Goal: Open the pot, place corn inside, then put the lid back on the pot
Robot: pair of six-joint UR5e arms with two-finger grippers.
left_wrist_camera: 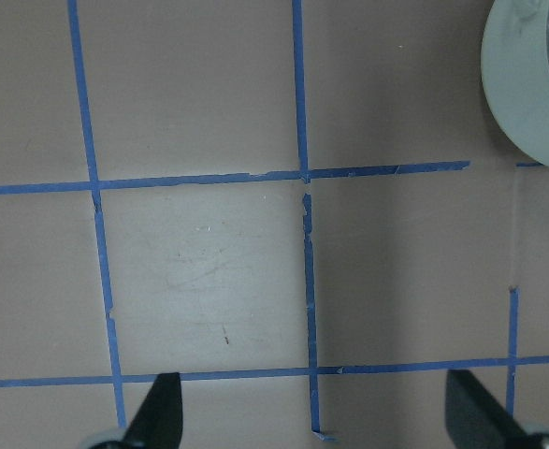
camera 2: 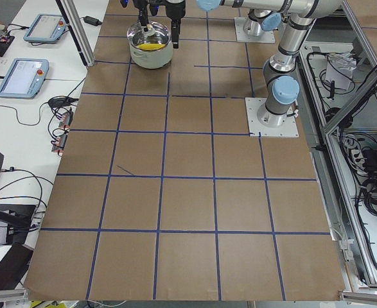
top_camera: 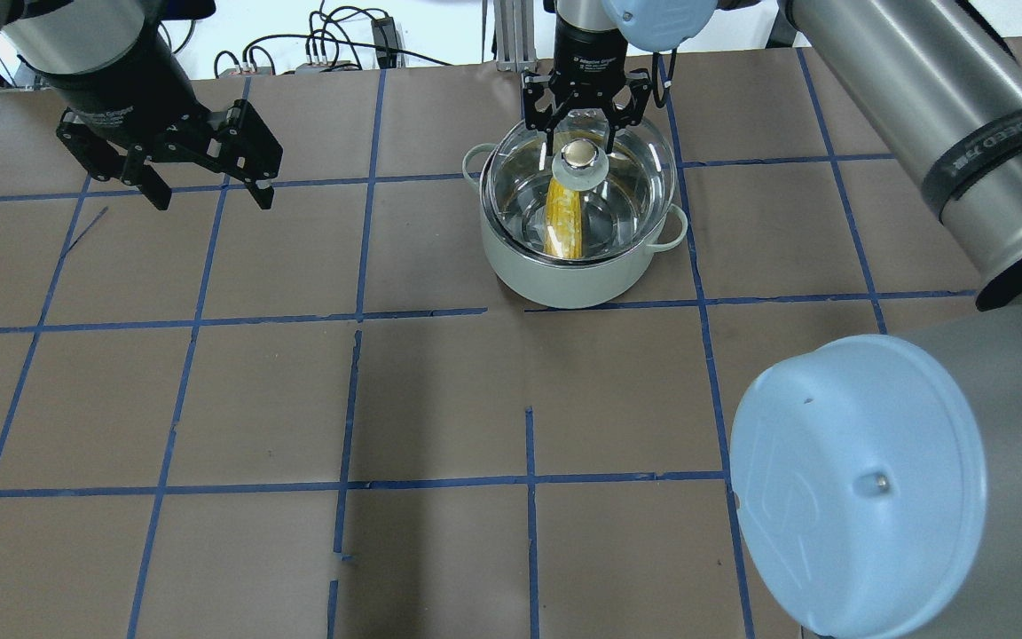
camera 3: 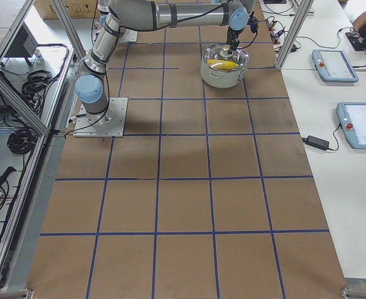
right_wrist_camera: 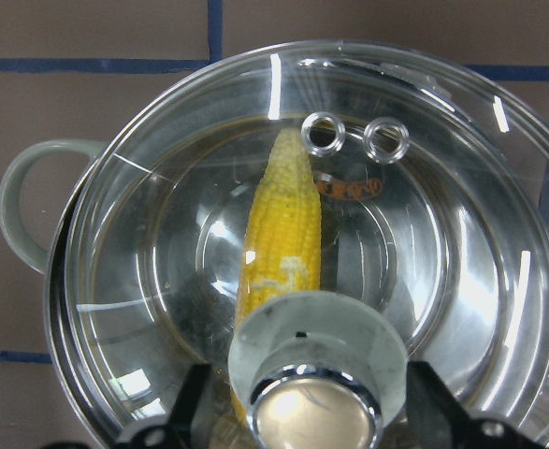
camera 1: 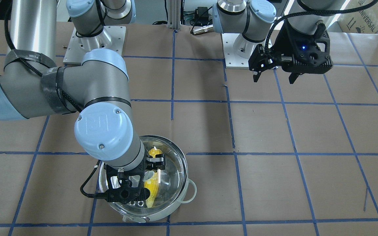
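The pot (top_camera: pixel 564 275) stands at the table's far middle, with mint handles (right_wrist_camera: pixel 21 196). The corn (top_camera: pixel 564 222) lies inside it and shows through the glass in the right wrist view (right_wrist_camera: pixel 288 224). The clear lid (top_camera: pixel 631 173) sits on the pot's rim, its knob (right_wrist_camera: pixel 316 412) upright. My right gripper (top_camera: pixel 582 133) is open straight above the lid, one finger on either side of the knob, apart from it. My left gripper (top_camera: pixel 209 191) is open and empty above the table, far to the pot's left. The left wrist view shows only the pot's edge (left_wrist_camera: pixel 536 94).
Brown paper with a blue tape grid covers the table (top_camera: pixel 440 399). My right arm's elbow (top_camera: pixel 857 488) hangs over the near right part. Tablets and cables (camera 2: pixel 24 74) lie on a side bench past the table's edge.
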